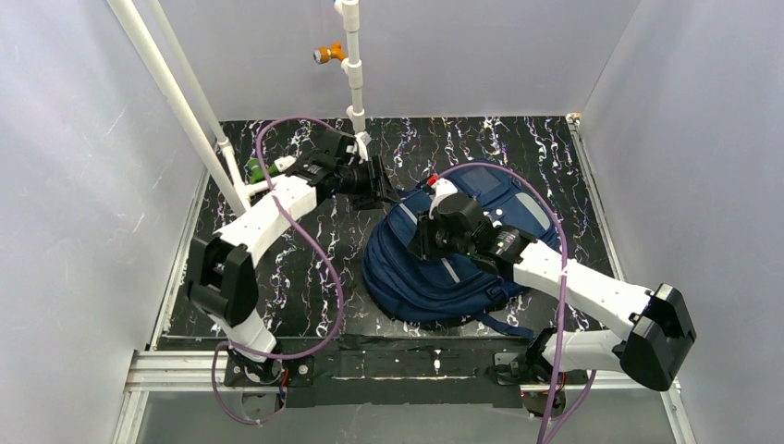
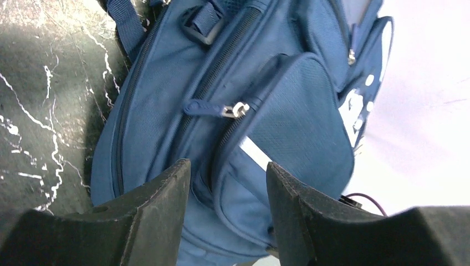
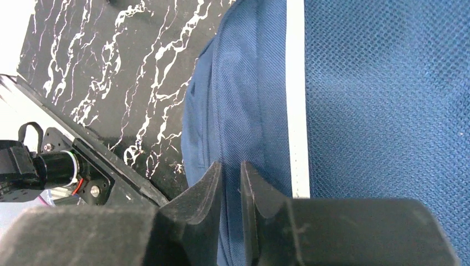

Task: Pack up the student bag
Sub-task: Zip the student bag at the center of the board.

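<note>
The student bag (image 1: 444,273), navy blue with grey stripes, lies flat in the middle of the black marbled table (image 1: 305,277). My left gripper (image 1: 386,191) is open at the bag's far left edge. In the left wrist view the left gripper (image 2: 228,172) has its jaws wide apart above a pocket seam of the bag (image 2: 166,111), just short of a zip pull (image 2: 213,108). My right gripper (image 1: 425,236) presses down on top of the bag. In the right wrist view the right gripper (image 3: 231,166) has its jaws nearly together, with a fold of the bag's fabric (image 3: 244,88) between them beside a grey stripe (image 3: 296,100).
A white pipe frame (image 1: 185,102) rises at the back left, and a pipe with an orange fitting (image 1: 328,54) at the back centre. A small green object (image 1: 252,169) sits by the pipe's foot. White walls close in three sides. Bag straps (image 1: 504,324) trail towards the near edge.
</note>
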Controlling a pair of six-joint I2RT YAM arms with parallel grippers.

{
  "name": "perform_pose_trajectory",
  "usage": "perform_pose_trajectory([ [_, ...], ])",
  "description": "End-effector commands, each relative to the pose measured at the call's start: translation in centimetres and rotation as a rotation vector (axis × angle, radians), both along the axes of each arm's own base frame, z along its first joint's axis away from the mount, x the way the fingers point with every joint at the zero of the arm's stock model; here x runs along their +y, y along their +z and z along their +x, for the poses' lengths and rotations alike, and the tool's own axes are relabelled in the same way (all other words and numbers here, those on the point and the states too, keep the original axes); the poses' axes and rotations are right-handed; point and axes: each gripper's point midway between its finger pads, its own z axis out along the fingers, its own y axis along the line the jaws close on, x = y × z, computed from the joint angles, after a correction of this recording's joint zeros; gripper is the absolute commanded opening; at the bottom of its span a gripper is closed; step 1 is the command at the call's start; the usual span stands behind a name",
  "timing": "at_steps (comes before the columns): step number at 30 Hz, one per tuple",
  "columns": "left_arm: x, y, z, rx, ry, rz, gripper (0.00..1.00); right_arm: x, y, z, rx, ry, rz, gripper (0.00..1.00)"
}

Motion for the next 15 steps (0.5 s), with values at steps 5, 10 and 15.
perform_pose_trajectory([
  [5, -1.1, 0.5, 2.0, -0.078, -0.105, 0.022, 0.38, -4.0, -2.5, 1.7, -0.020, -0.170, -0.060, 0.18],
  [10, -1.4, 0.5, 2.9, -0.064, -0.128, -0.016, 0.43, -6.3, -3.4, 2.1, -0.019, -0.220, -0.114, 0.17],
  [15, -2.5, 0.4, 3.7, 0.018, -0.105, -0.117, 0.54, -7.5, -3.5, 2.1, -0.015, -0.235, -0.137, 0.17],
])
